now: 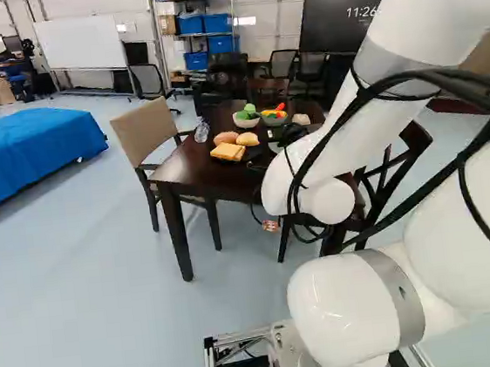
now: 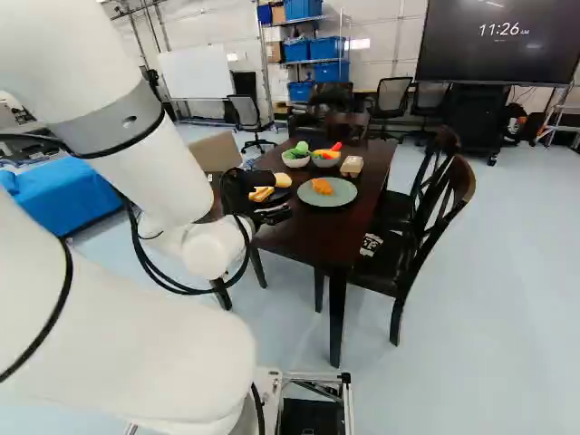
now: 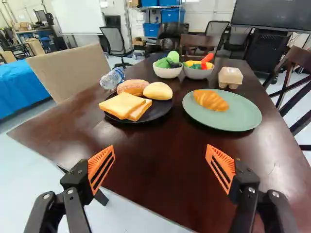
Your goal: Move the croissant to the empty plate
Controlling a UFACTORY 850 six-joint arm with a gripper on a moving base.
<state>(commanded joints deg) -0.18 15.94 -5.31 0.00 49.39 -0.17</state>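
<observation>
My gripper (image 2: pixel 274 215) is over the near edge of the table in the right base view, left of the green plate. In the wrist view the gripper (image 3: pixel 160 167) stands wide open, nothing between its orange pads. Ahead of it, a golden croissant (image 3: pixel 211 100) lies on the green plate (image 3: pixel 238 119). Beside that plate is a black plate (image 3: pixel 163 110) bearing toast slices (image 3: pixel 122 105), a round bun (image 3: pixel 158 91) and a brownish roll (image 3: pixel 132 87). Neither plate is bare.
The dark table (image 3: pixel 160 145) also bears two bowls (image 3: pixel 167 72) of toy vegetables, an egg carton (image 3: pixel 230 76) and a plastic bottle (image 3: pixel 112 78). Chairs flank it, one beige (image 1: pixel 145 124) and dark ones (image 2: pixel 430 236). A blue-covered table (image 1: pixel 27 154) stands farther left.
</observation>
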